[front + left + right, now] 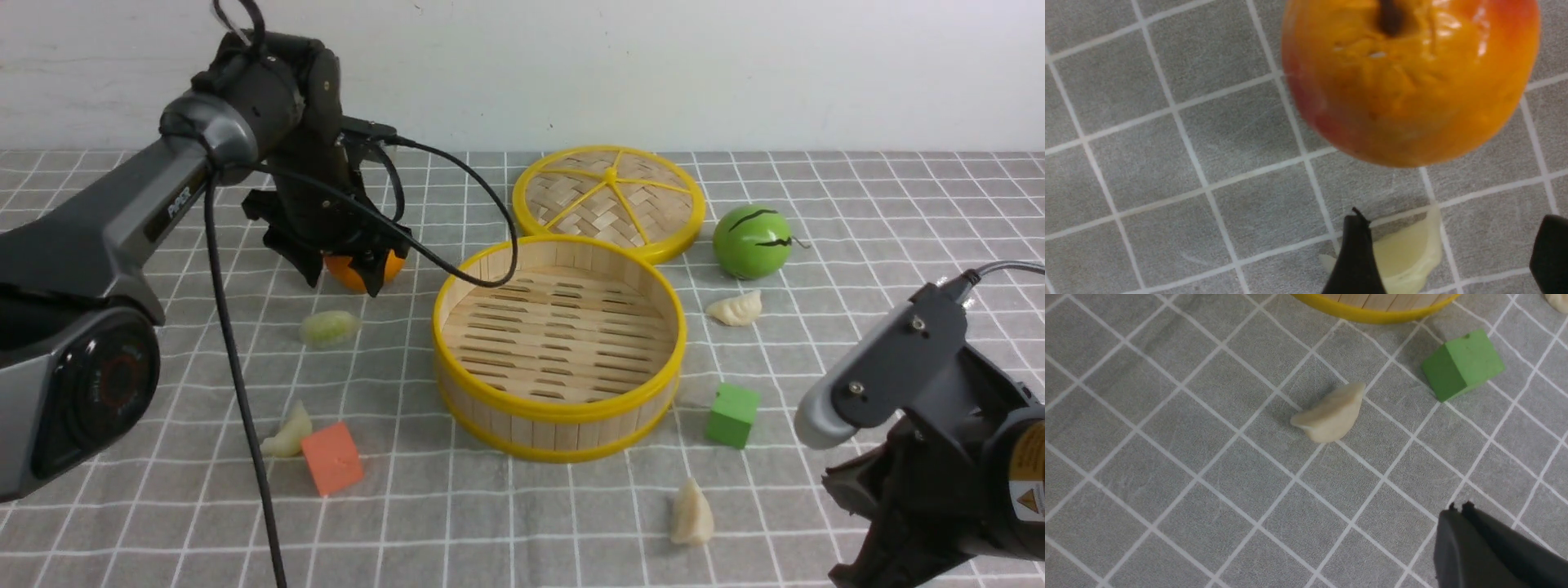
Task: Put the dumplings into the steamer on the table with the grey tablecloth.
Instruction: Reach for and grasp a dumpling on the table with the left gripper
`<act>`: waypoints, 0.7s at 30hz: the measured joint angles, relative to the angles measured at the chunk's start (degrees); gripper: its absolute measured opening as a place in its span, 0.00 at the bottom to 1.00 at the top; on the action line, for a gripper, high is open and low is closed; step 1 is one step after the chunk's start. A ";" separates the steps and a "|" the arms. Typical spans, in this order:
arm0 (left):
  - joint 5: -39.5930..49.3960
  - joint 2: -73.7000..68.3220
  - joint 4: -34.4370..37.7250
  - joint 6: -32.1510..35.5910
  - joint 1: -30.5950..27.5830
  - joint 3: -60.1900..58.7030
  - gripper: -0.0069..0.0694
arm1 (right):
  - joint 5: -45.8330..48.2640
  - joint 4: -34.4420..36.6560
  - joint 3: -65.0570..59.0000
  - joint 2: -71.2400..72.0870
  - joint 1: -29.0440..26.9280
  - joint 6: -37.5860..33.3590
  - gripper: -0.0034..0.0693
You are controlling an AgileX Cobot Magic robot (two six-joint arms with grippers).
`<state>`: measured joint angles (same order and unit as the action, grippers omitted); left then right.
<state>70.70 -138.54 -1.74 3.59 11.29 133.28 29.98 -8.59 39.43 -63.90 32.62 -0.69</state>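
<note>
Grey tablecloth [522,531], gridded in white, covers the worktop [898,188] back to a pale wall. At centre stands the steamer [563,429], slatted floor bare, its woven lid [608,200] lying flat against the far rim.

All four dumplings lie outside the steamer. One [329,327] is to its left, and another [287,434] touches an orange cube [332,459]. A third [736,309] sits near a green fruit [752,242], and the fourth [691,513] lies in front, near a green cube [732,415].

My left end effector [341,278] hangs released and grasping nothing, with an orange fruit [1408,81] close behind. One finger partly hides the greenish dumpling in the left wrist view.

My right end effector [1458,510], clenched on nothing, hovers at the near right edge, with open cloth between it and the front dumpling.
</note>
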 joint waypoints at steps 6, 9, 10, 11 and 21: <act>0.00 -0.12 4.31 0.34 -3.49 -5.31 0.74 | 0.00 0.00 0.00 -0.11 0.00 -0.06 0.03; 0.00 -0.35 4.53 0.41 -3.56 -8.52 0.71 | 0.00 0.00 0.00 -0.11 0.00 -0.07 0.03; -0.32 -0.41 4.37 0.52 -3.44 -8.99 0.70 | 0.00 0.00 0.00 -0.11 0.00 -0.07 0.03; -0.45 -0.35 4.29 0.58 -3.27 -9.22 0.68 | 0.00 0.00 0.00 -0.11 0.00 -0.07 0.03; -0.66 -0.05 1.74 -5.17 -2.46 -9.44 0.63 | -0.13 0.00 0.00 -0.11 0.00 -0.12 0.03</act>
<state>70.04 -138.59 0.00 -1.58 8.83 123.83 29.85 -8.59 39.43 -64.02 32.62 -0.81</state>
